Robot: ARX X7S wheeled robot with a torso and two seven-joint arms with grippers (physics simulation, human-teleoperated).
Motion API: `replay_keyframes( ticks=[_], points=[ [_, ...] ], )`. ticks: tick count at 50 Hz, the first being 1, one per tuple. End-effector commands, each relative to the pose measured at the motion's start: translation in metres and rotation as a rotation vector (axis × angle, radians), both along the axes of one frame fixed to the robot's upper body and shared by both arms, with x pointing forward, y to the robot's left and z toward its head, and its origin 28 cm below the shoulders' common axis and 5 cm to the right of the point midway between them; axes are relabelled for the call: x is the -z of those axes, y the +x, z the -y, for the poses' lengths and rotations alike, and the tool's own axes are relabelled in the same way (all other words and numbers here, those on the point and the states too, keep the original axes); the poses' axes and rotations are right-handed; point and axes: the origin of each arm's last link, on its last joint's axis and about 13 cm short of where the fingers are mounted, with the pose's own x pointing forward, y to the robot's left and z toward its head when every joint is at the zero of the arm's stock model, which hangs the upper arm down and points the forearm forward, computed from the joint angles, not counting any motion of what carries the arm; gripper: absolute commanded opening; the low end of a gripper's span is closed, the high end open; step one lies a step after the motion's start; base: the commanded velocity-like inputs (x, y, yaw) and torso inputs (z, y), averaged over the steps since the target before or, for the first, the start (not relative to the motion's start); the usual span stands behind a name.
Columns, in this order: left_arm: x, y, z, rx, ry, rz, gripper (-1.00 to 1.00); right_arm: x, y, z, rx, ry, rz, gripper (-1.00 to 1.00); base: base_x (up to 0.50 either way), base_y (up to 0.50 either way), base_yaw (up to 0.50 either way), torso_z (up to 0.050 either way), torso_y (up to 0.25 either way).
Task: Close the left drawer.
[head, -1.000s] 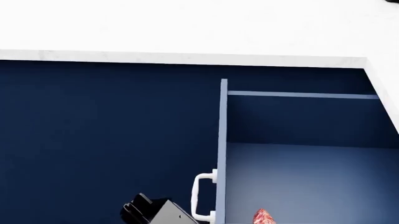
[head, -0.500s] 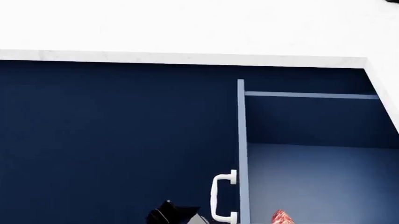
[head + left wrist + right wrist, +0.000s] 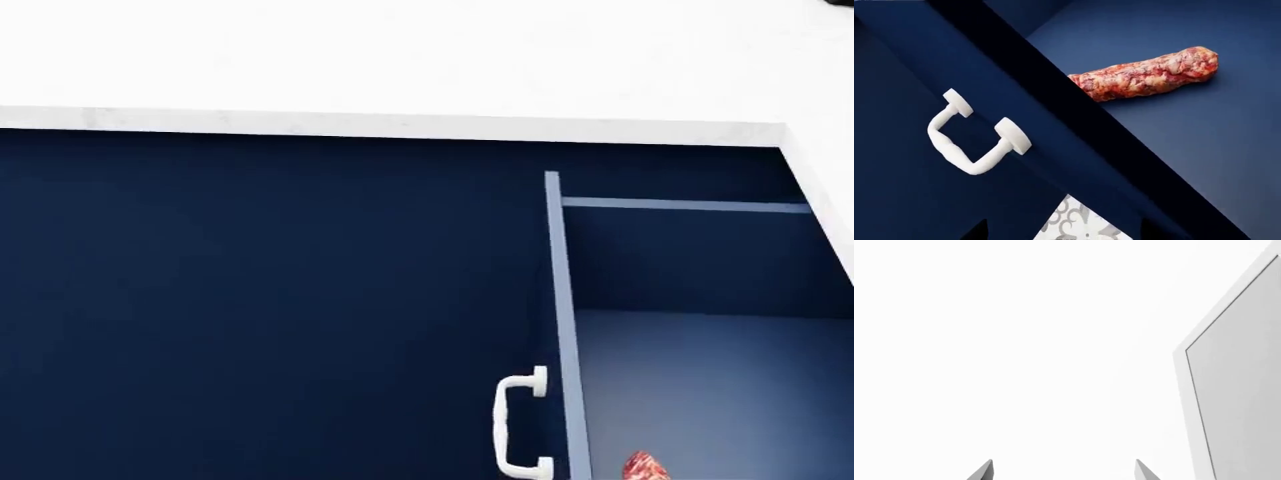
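Observation:
The left drawer (image 3: 721,390) stands partly open, its slate-blue floor and inner walls showing. Its navy front (image 3: 567,330) is seen edge-on, with the white curved handle (image 3: 518,425) on its outer face. In the left wrist view the handle (image 3: 974,137) sits on the navy front (image 3: 914,190), a little ahead of my left gripper (image 3: 1064,235). That gripper's dark fingertips (image 3: 979,231) stand wide apart at the frame's edge, holding nothing. A reddish sausage (image 3: 1147,75) lies inside the drawer. My right gripper (image 3: 1064,472) is open, facing a plain white surface.
A white countertop (image 3: 400,60) runs along the back and down the right side (image 3: 827,200). Navy cabinet faces (image 3: 240,300) fill the left. Patterned floor (image 3: 1074,225) shows below the drawer front. A white framed panel (image 3: 1241,390) stands by the right gripper.
The drawer front and handle have slid to the right in the head view, narrowing the open drawer. The left gripper has dropped out of the head view's lower edge.

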Motion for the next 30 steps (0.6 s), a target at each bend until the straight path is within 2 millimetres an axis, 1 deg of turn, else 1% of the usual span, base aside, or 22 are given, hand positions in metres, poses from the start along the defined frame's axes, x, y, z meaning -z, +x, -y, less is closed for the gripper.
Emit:
replay_keyframes(
  ticks=[1, 5, 7, 9, 13, 15, 21, 30],
  points=[
    [0.009, -0.032, 0.012, 0.133, 0.010, -0.033, 1.00, 0.000, 0.000, 0.000, -0.001, 0.000, 0.001, 1.00, 0.00, 0.00, 0.00, 0.000, 0.000],
    [0.008, -0.036, 0.014, 0.144, 0.010, -0.034, 1.00, 0.000, 0.000, 0.000, -0.004, 0.000, 0.003, 1.00, 0.00, 0.00, 0.00, 0.000, 0.000],
    [0.007, -0.035, 0.015, 0.146, 0.008, -0.031, 1.00, 0.000, 0.000, 0.000, -0.006, 0.001, 0.005, 1.00, 0.00, 0.00, 0.00, 0.000, 0.000],
    [0.003, -0.030, 0.015, 0.136, 0.004, -0.024, 1.00, 0.000, 0.000, 0.000, -0.006, 0.001, 0.005, 1.00, 0.00, 0.00, 0.00, 0.000, 0.000],
    [0.007, -0.029, 0.016, 0.134, 0.008, -0.028, 1.00, 0.000, 0.000, 0.000, -0.002, 0.001, 0.005, 1.00, 0.00, 0.00, 0.00, 0.000, 0.000],
    [0.007, -0.024, 0.015, 0.125, 0.011, -0.029, 1.00, 0.000, 0.000, 0.000, 0.001, 0.002, 0.006, 1.00, 0.00, 0.00, 0.00, 0.000, 0.000],
    [-0.003, -0.013, 0.019, 0.126, 0.006, -0.004, 1.00, 0.000, 0.000, 0.000, 0.001, 0.002, 0.002, 1.00, 0.00, 0.00, 0.00, 0.000, 0.000],
    [-0.016, 0.001, 0.019, 0.134, 0.020, 0.044, 1.00, 0.000, 0.000, 0.000, 0.001, -0.001, -0.004, 1.00, 0.00, 0.00, 0.00, 0.000, 0.000]
  ],
)
